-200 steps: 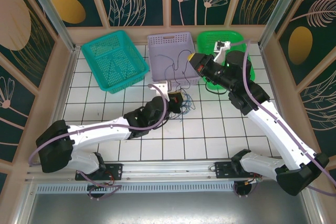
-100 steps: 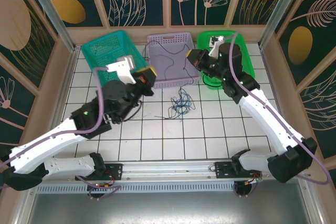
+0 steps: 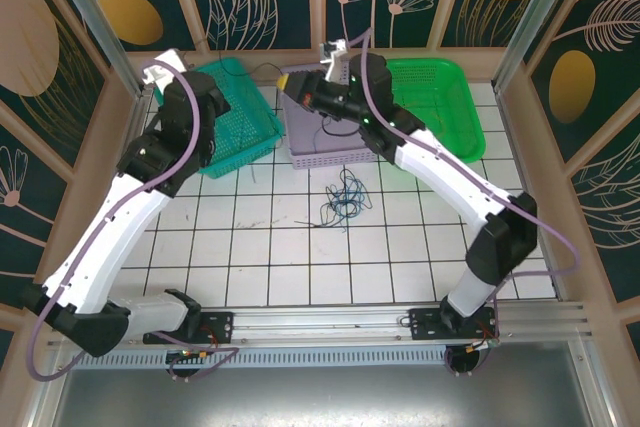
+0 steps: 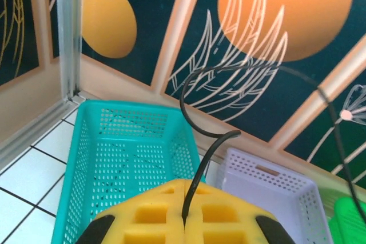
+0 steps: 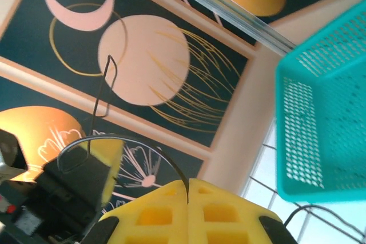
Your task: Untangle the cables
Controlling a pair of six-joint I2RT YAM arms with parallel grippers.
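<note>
— Left pincer [image 4: 184, 224]?
— Clamped shut on a black cable [image 4: 195, 184] that arches up from its tips.
— Right pincer [image 5: 187, 190]?
— Pinched closed on black cable too. The tangle [image 3: 345, 197] lies on the counter [image 3: 300, 257], well apart from both pincers, toward the arm bases.

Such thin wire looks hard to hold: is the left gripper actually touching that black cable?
Touching. The left wrist view shows the black cable disappearing into the seam of the shut left gripper, pinched there.
</note>
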